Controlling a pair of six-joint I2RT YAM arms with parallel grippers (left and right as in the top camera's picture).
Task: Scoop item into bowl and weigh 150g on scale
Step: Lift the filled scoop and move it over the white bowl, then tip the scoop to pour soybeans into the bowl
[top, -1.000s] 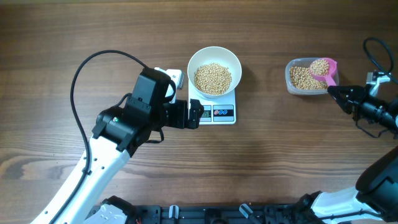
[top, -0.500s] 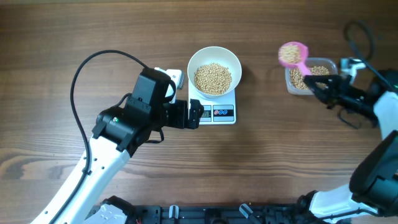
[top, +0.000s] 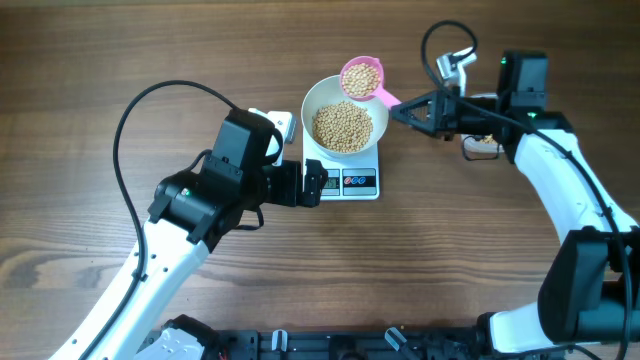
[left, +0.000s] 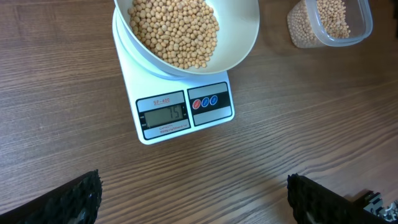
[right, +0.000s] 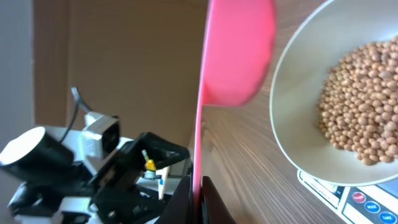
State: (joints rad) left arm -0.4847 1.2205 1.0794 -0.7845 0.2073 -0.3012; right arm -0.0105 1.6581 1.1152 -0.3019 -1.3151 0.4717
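Pinching the pink scoop [top: 361, 77] tight, right gripper [top: 398, 109]; left gripper [top: 313, 186] wide, empty.

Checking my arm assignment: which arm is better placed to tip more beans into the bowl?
Right. The right gripper is shut on the pink scoop, which is loaded with beans and held over the rim of the bowl. The left gripper is open and empty beside the scale.

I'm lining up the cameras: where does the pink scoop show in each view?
Overhead: pink scoop at the bowl's upper rim.
Left wrist: not in view.
Right wrist: top centre, left of the bowl.
Shared landmark: the white bowl, in all three.
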